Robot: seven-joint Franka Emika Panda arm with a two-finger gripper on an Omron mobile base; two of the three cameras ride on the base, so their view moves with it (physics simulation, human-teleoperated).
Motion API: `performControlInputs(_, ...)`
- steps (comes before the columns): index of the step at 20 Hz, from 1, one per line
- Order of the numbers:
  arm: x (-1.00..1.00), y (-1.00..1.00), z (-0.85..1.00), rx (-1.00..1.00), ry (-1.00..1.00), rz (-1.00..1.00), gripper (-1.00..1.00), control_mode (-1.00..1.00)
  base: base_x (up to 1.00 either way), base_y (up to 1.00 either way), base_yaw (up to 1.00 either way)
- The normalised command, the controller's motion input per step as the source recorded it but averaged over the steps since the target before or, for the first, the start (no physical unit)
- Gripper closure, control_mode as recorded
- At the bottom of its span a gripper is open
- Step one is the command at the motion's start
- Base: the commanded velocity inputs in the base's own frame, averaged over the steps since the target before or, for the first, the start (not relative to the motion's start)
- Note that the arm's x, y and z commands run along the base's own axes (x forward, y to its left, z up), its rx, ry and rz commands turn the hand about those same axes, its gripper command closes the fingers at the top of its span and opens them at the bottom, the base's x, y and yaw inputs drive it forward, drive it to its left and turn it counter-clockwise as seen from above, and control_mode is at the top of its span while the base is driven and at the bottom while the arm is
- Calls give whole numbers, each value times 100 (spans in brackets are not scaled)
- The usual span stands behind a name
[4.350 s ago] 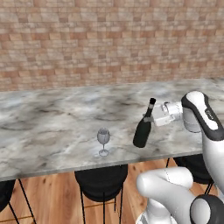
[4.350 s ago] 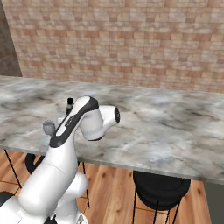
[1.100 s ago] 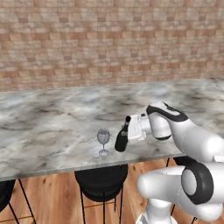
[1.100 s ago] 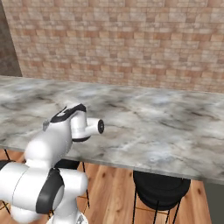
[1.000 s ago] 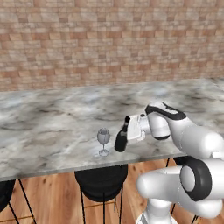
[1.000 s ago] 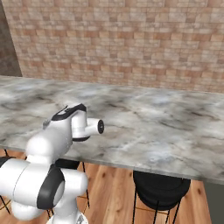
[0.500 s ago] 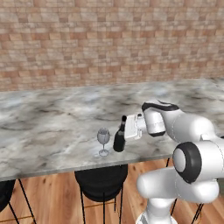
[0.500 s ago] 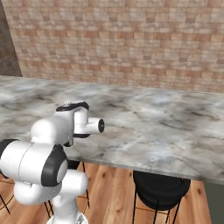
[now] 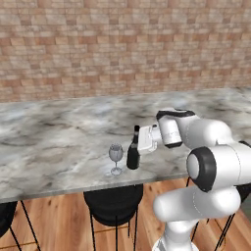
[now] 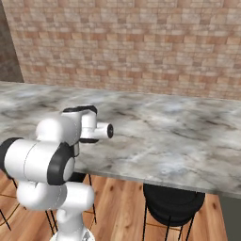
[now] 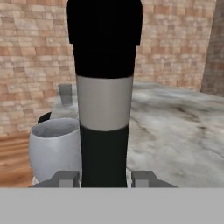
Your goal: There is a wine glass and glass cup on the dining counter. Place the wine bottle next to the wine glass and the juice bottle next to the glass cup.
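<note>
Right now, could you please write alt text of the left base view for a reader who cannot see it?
The robot's gripper is shut on the wine bottle, which is held slightly tilted just right of the wine glass. A brick wall rises behind the counter, and a black stool stands under its near edge.

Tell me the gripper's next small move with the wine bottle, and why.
Probably keep hold and tilt it fully upright. The wine bottle still leans a little, just beside the wine glass, while the gripper is shut on its body. Then release and back away without nudging the glass.
</note>
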Motion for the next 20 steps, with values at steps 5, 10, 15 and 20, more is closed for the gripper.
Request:
performControlInputs(5,0,0,-30,0,0,0,100,-100,0,0,0)
performControlInputs(10,0,2,-34,0,1,0,100,-100,0,0,0)
performControlInputs(15,0,5,-32,0,0,0,100,-100,0,0,0)
performControlInputs(20,0,7,-31,0,1,0,100,-100,0,0,0)
